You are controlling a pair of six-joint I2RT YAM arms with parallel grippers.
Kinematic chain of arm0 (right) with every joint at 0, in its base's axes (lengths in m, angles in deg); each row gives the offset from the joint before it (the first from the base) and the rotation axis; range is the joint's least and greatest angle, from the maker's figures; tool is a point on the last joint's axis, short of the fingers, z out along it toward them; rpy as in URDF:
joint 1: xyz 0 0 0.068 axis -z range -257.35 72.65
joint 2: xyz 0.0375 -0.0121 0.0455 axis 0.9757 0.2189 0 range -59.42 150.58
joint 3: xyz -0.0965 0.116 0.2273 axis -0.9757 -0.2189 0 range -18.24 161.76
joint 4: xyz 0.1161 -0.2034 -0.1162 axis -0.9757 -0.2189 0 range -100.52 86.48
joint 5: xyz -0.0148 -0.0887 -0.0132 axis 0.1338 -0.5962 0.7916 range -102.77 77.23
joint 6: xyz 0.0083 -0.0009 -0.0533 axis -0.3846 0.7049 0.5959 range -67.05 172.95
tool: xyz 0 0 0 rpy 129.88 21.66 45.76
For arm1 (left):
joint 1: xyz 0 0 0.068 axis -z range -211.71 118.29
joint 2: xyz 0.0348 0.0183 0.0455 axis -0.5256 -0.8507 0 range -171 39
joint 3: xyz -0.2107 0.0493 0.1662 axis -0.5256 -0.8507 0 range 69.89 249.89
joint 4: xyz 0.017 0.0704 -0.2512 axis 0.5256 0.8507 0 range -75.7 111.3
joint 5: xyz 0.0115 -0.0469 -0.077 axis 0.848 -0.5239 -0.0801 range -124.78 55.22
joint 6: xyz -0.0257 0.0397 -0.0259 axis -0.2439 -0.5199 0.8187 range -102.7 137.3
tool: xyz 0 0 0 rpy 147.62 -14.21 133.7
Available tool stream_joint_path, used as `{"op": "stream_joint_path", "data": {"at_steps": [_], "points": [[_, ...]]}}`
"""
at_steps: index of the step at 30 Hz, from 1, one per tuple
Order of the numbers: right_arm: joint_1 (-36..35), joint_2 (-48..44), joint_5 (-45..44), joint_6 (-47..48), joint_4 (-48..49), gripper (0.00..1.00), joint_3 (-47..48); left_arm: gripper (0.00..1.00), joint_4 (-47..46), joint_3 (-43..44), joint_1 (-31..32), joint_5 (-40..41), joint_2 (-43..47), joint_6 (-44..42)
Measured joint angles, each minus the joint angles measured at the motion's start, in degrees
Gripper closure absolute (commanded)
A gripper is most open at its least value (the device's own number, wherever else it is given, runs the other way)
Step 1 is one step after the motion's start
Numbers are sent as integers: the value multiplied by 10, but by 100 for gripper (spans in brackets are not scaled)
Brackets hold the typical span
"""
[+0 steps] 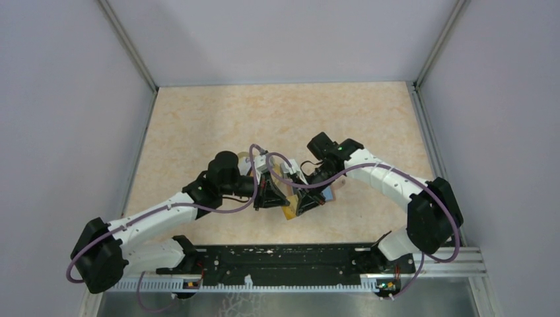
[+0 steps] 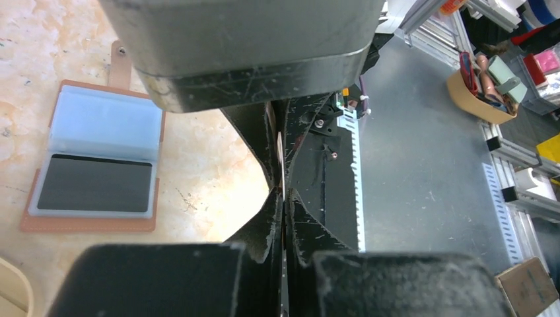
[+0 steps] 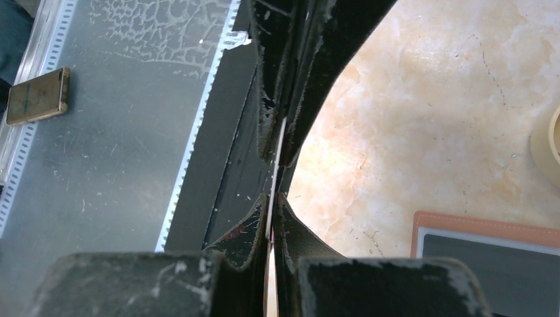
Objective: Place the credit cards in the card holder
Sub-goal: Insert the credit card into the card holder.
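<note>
card holder (image 2: pixel 86 224) lying open on beige worktop (image 1: pixel 264 112) | cup (image 3: pixel 549 142) sitting near it | left jaws and right jaws both pinching a credit card (image 1: pixel 288 212) just beside it | grey walls (image 1: pixel 66 99) standing around

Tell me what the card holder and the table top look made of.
Card holder: reddish-brown cover looks like leather or an imitation, matte; its inner sleeves look like translucent light-blue plastic, faintly glossy. Table top: probably laminate, judging by the printed-looking beige marbling; smooth, lightly scratched.
</note>
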Motion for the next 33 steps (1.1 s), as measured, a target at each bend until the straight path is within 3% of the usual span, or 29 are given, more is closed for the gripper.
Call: {"op": "stream_joint_path", "data": {"at_steps": [1, 4, 10, 13, 16, 24, 33], "points": [[0, 0, 0, 0, -2, 100, 0, 100, 0, 0, 0, 0, -2, -3], [0, 0, -3, -2, -3, 65, 0, 100, 5, 5, -2, 0, -7, -4], [39, -22, -56, -10, 0, 31, 10, 100, -1, -13, -2, 52, 9, 39], [152, -92, -84, -30, 53, 31, -10, 100, -64, -71, -2, 94, 17, 109], [230, -138, -113, -55, 94, 33, -35, 100, -87, -82, -2, 130, -30, 148], [298, -17, -136, -138, 157, 40, -42, 100, -148, -2, -15, 144, -211, 204], [310, 56, -180, -169, 201, 39, -66, 100, -216, 38, -60, 103, -316, 246]]}}
